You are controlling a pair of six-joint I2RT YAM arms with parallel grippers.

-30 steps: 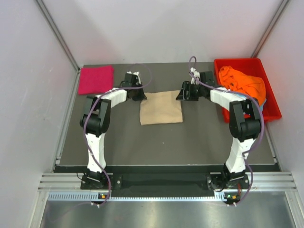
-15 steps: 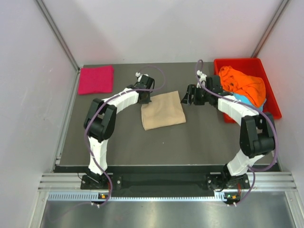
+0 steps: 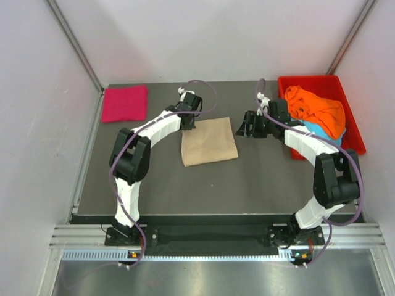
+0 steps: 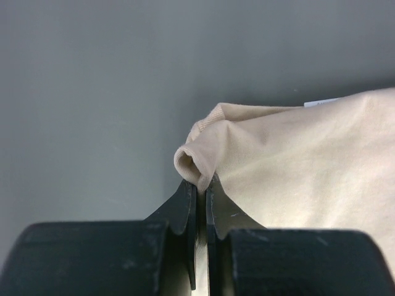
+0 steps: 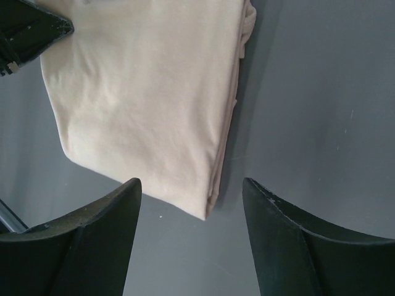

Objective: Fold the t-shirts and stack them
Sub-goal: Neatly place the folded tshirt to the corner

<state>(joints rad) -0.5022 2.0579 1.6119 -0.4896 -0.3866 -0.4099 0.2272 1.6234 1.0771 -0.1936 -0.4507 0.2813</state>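
Dark grey table (image 3: pixel 247 185) fills the overhead view between pale walls, and the beige t-shirt (image 3: pixel 208 142) lies at its centre, folded into a flat, slightly skewed rectangle. The left gripper (image 4: pixel 200 185) is clenched on the shirt's upper left corner, where the wrist view shows a small roll of cloth pinched between the closed jaws. The right gripper (image 5: pixel 190 185) hangs just off the shirt's upper right edge with its jaws spread and nothing between them. A folded magenta-pink t-shirt (image 3: pixel 125 103) sits at the upper left of the frame. At the upper right, the orange t-shirt (image 3: pixel 315 111) is heaped in the red tray (image 3: pixel 352 145) over a sliver of light blue t-shirt (image 3: pixel 320 129). The beige cloth looks thin, light and quite limp, so it probably has no stiffness of its own. Carried by one corner it would likely sag, and the folded layers could slide apart or drag into wrinkles on the matt surface. A safer hold seems to be both corners of one edge, each pinch deep enough to catch every layer, with the cloth kept taut between the two.
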